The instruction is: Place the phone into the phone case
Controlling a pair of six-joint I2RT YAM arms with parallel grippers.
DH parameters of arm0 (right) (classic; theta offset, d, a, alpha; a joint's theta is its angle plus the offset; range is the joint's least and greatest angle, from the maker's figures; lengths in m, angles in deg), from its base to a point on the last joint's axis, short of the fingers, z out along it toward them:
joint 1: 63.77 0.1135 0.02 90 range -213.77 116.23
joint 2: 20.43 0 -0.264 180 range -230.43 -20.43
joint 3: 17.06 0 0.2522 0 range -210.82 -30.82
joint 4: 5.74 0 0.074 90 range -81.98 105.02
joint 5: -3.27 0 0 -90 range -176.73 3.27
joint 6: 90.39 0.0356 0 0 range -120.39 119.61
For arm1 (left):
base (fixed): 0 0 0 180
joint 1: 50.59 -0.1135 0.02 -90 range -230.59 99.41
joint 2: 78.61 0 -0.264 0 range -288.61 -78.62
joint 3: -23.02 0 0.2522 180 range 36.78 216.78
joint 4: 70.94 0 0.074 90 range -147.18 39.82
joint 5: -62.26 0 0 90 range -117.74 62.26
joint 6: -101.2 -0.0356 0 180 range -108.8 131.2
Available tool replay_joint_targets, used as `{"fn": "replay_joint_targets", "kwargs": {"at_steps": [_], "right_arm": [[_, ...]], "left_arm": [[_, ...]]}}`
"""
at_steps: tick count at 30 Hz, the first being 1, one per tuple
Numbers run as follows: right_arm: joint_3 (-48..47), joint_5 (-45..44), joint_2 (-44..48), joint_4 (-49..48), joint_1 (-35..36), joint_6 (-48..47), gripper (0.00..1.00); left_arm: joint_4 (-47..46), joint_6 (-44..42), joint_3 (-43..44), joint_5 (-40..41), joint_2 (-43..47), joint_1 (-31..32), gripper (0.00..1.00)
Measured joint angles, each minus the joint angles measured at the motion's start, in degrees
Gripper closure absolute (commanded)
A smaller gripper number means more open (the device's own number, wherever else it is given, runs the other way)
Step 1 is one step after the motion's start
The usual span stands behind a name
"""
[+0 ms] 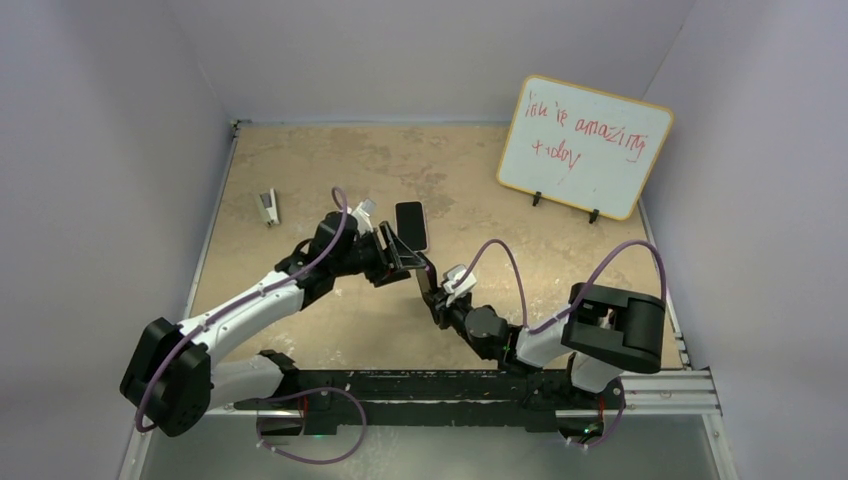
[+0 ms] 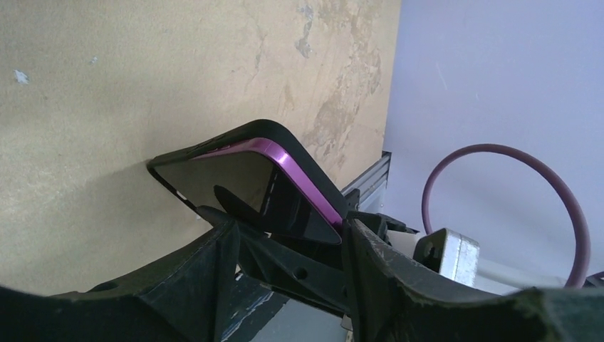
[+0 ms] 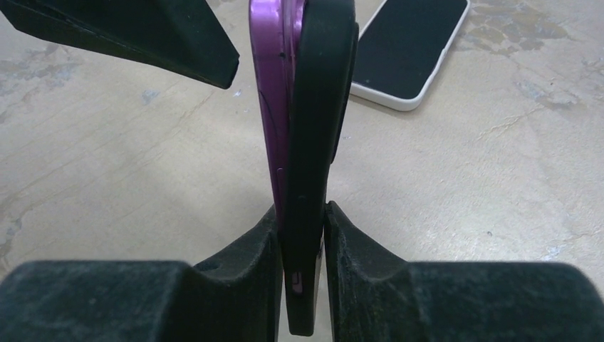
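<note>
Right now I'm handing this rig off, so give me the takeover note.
Left gripper: open, fingers either side of one end of the phone, not clamping it.
Right gripper: shut on the phone case, with the purple phone pressed against it. Both are held on edge.
Done: phone and case are brought together, and the phone looks partly in.
Left: the purple edge stands proud of the case at the top corner. Press it in until flush.
Also: a white phone lies on the table behind them.
</note>
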Motion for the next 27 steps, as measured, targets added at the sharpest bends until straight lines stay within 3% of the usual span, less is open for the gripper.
{"fn": "replay_joint_targets", "kwargs": {"at_steps": [14,19,22,27], "right_arm": [[0.0,0.26,-1.77,2.84,0.74,0.61,0.67],[0.0,0.0,-1.77,2.86,0.74,0.57,0.88],[0.04,-0.46,-1.46,3.17,0.57,0.02,1.0],[0.2,1.14,3.93,9.86,0.59,0.04,1.0]], "left_arm": [[-5.62,2.12,-4.2,-0.31,-0.09,3.28,0.5],[-6.86,2.19,-4.46,-0.44,-0.57,3.58,0.49],[-6.82,1.97,-3.76,-0.11,-0.98,3.56,0.38],[2.95,-3.63,2.49,0.66,-1.81,2.93,0.24]]}}
